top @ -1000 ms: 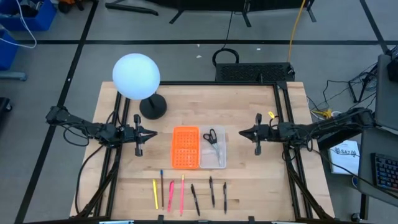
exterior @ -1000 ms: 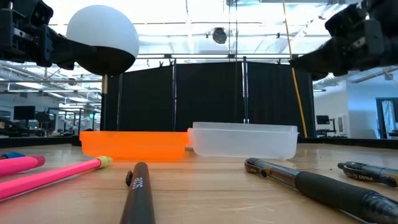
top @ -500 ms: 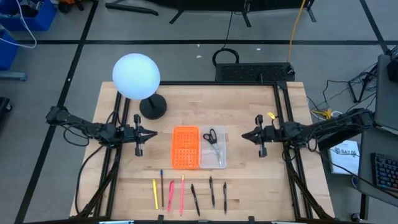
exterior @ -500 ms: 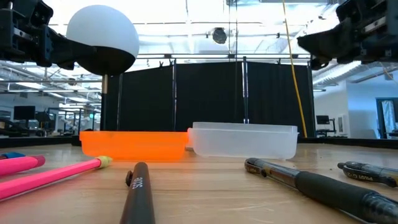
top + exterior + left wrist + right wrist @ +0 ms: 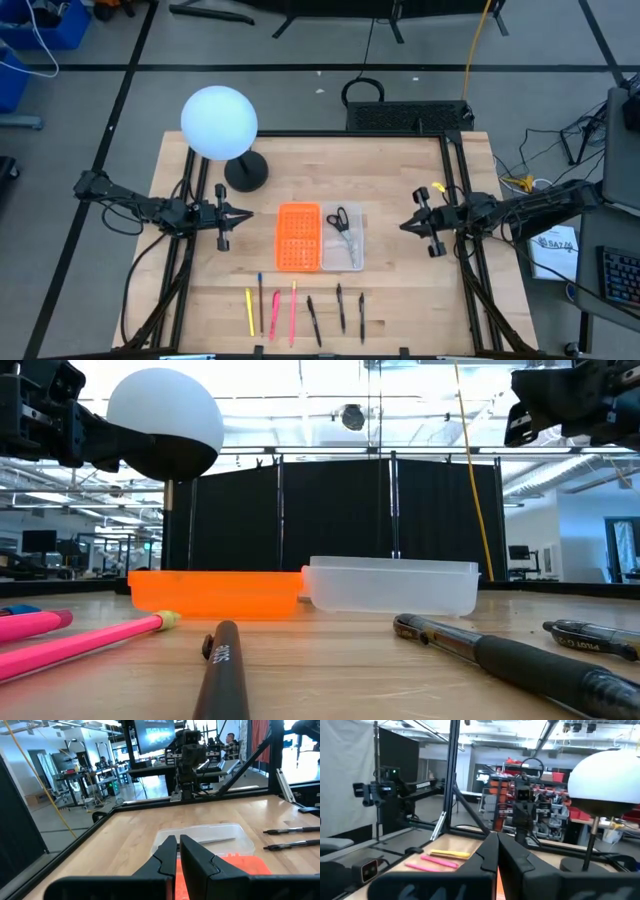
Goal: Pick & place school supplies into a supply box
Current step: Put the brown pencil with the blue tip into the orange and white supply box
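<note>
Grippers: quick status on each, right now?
Left gripper: nearly closed, a slit between the fingers, holding nothing.
Right gripper: closed, holding nothing.

Little can be read. In the low view, a black pen [image 5: 224, 672] lying near the table's front edge bears small white lettering, too blurred to read, as is the print on another black pen [image 5: 590, 639] at the right.

arms: two, dark, jointed | cables: black, trailing | gripper fingers: dark, tapered
</note>
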`<state>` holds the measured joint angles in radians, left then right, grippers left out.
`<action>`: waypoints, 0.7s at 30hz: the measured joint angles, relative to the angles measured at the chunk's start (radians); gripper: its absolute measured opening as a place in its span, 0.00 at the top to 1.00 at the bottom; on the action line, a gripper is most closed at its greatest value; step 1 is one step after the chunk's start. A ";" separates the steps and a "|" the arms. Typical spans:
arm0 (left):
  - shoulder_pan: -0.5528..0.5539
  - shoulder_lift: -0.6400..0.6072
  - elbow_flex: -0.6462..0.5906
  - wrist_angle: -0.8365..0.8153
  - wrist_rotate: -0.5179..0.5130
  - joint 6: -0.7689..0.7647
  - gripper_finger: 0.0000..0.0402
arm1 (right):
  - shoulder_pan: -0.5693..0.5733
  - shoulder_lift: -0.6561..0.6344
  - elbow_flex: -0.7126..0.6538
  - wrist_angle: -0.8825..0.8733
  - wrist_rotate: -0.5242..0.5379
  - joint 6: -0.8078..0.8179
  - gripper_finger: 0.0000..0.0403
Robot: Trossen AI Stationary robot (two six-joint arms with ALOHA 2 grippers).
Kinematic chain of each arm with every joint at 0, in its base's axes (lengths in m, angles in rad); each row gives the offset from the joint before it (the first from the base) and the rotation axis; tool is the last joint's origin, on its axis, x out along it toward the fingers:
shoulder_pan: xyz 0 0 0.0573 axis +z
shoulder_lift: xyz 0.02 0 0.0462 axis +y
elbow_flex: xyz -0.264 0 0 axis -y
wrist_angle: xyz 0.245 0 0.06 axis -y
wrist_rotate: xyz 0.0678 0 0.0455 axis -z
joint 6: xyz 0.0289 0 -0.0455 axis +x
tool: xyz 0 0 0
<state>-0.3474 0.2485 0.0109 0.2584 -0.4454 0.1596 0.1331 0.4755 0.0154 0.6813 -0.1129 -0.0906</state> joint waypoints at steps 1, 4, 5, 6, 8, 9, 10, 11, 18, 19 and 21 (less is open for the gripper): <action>0.000 0.000 0.000 0.000 0.000 0.000 0.92 | 0.000 0.000 0.000 -0.007 0.000 0.000 1.00; 0.000 0.000 0.000 0.000 0.000 0.000 0.92 | 0.000 0.001 0.000 -0.019 0.000 -0.007 1.00; 0.000 0.000 0.000 0.000 0.000 0.000 0.92 | 0.000 0.001 0.000 -0.022 0.000 -0.016 1.00; 0.000 0.000 0.000 0.000 0.000 0.000 0.92 | 0.000 0.001 0.000 -0.021 -0.001 -0.023 1.00; 0.000 0.000 0.000 0.000 0.000 0.000 0.92 | 0.000 0.000 0.000 -0.021 0.001 -0.024 1.00; 0.000 0.000 0.000 0.000 0.000 0.000 0.92 | 0.000 0.000 0.000 -0.021 0.003 -0.024 1.00; 0.000 0.000 0.000 0.000 0.000 0.000 0.92 | 0.000 0.001 0.000 -0.021 0.004 -0.025 1.00; 0.000 0.000 0.000 0.000 0.000 0.000 0.92 | 0.000 0.001 0.000 -0.021 0.004 -0.026 1.00; 0.000 0.000 0.000 0.000 0.000 0.000 0.92 | 0.000 0.001 0.000 -0.020 0.006 -0.027 1.00; 0.000 0.000 0.000 0.000 0.000 0.000 0.92 | 0.000 0.001 0.000 -0.020 0.006 -0.027 1.00; 0.000 0.000 0.000 0.000 0.001 -0.005 0.92 | 0.000 0.001 0.000 -0.020 0.007 -0.027 1.00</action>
<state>-0.3477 0.2485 0.0109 0.2584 -0.4446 0.1550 0.1329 0.4763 0.0151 0.6617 -0.1062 -0.1173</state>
